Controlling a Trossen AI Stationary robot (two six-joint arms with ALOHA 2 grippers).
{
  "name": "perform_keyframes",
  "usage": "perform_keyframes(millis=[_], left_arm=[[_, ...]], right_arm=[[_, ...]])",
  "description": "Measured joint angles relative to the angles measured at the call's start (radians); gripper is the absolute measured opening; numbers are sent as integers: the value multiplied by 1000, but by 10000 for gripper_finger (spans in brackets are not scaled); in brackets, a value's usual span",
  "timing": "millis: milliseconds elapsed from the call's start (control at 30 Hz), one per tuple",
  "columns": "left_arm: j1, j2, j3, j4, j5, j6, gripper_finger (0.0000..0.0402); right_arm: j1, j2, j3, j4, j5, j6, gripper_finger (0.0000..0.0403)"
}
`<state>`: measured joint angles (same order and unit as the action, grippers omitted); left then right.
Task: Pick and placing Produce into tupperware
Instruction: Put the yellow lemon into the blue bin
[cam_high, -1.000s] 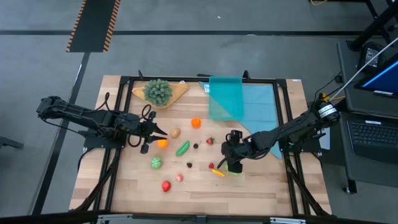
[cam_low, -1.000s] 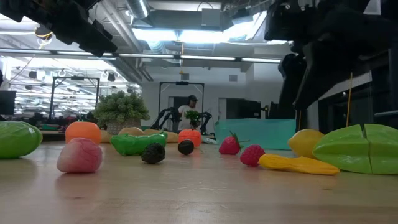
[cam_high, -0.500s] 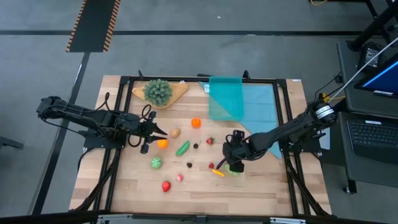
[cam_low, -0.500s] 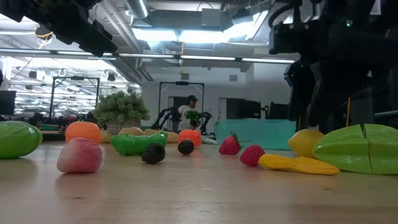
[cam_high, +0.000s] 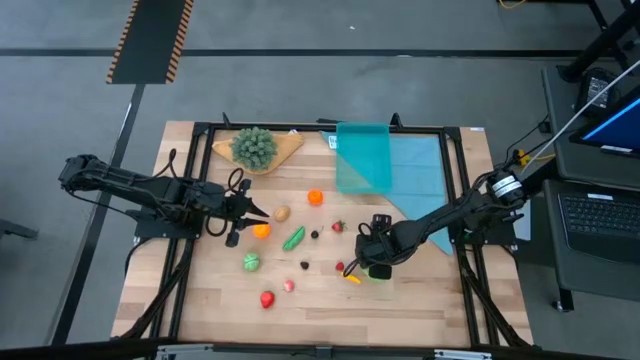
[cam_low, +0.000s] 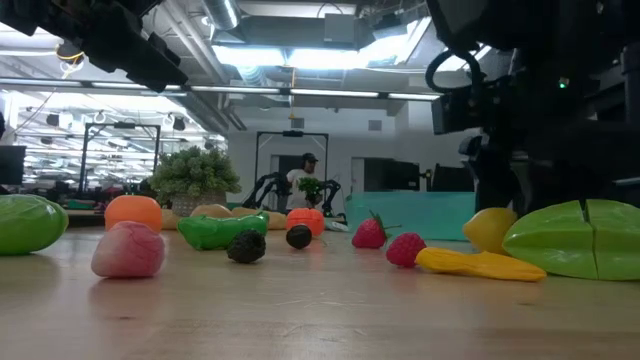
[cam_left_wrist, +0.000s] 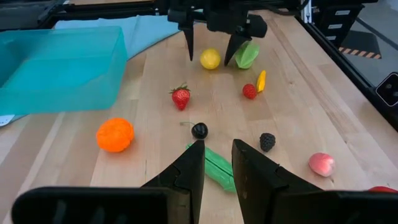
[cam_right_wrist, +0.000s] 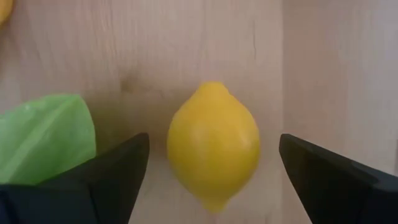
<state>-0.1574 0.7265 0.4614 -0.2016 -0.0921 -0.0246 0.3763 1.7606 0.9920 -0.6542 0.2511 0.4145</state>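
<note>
On the wooden table (cam_high: 420, 310) the tupperware (cam_high: 360, 157) sits empty — right end effector (cam_right_wrist: 211, 162) (fingers spread) straddles the lemon (cam_right_wrist: 213, 144), left end effector (cam_left_wrist: 216, 163) nearly closed, holding nothing.

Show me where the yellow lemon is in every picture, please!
High view: the yellow toy lemon is hidden under the open right gripper, right of centre.
Low view: lemon at right, beside the light-green produce piece.
Left wrist view: lemon near the top, between the right gripper's fingers.
Right wrist view: lemon at centre, between the fingers.
Shared landmark: the light-green piece right beside it.
</note>
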Motion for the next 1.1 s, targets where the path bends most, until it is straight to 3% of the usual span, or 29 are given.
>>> perform_keyframes(millis=[700, 1100], left_arm=[[0, 0, 0, 0, 0, 0, 74], [0, 0, 0, 0, 0, 0, 74]], right_arm=[[-1, 12, 1, 5, -9, -3, 358], [0, 13, 0, 17, -16, -4, 286]])
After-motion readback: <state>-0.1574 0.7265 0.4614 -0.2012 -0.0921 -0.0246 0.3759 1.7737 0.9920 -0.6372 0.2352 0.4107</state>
